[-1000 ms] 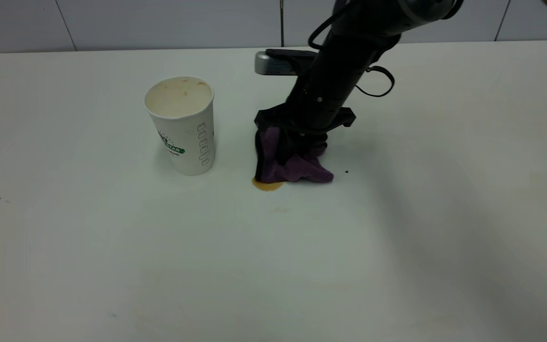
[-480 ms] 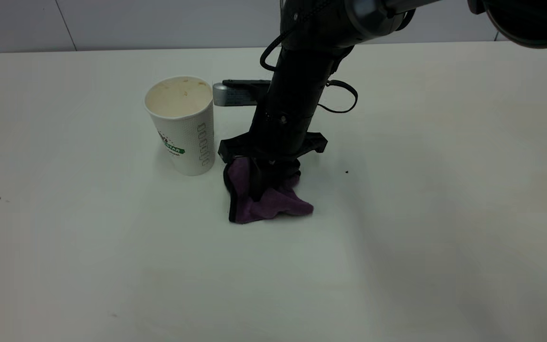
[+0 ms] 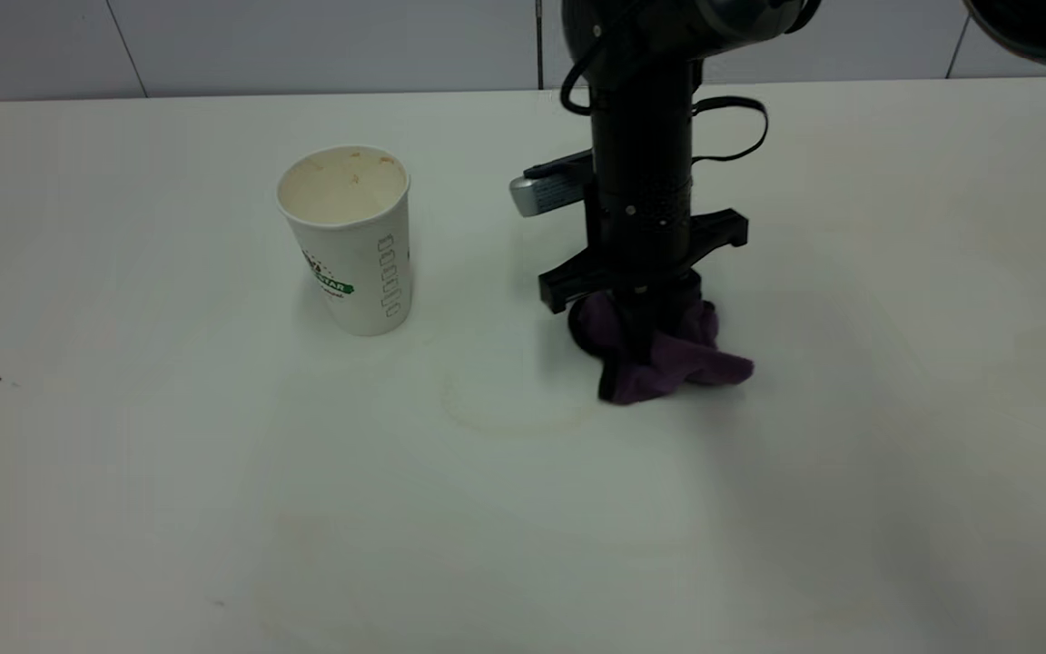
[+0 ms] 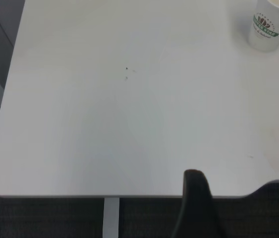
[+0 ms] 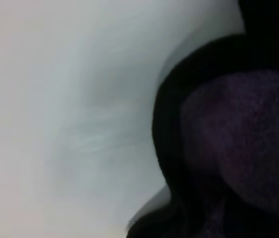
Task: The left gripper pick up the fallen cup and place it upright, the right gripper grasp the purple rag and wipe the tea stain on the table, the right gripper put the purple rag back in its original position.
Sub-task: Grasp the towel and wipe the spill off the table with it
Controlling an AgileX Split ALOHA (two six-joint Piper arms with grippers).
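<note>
Tall white paper cup (image 3: 352, 242) with a green-and-red round logo stands upright on the large plain white tabletop (image 3: 169, 472), mouth up, tan-tinged inside showing. It also shows in the left wrist view (image 4: 271, 26), far from that camera.

Right gripper (image 3: 646, 331), a thick black arm tip with a thin cable loop and a grey-silver block, points straight down at mid-table, well to the right of the cup. Its black fingers are clamped on the small dark purple fluffy rag (image 3: 668, 359), bunched under it and touching the table surface. Right wrist view shows the rag (image 5: 243, 148) close up on its right side, black edging visible.

Amber tea stain: only a faint pale-brown curved smear (image 3: 505, 413) on the table, between cup and rag, left of the rag and apart from it.

Left gripper (image 4: 195, 208): only one dark finger shows, out past the table edge, away from the cup. Cannot tell how far open it is.
</note>
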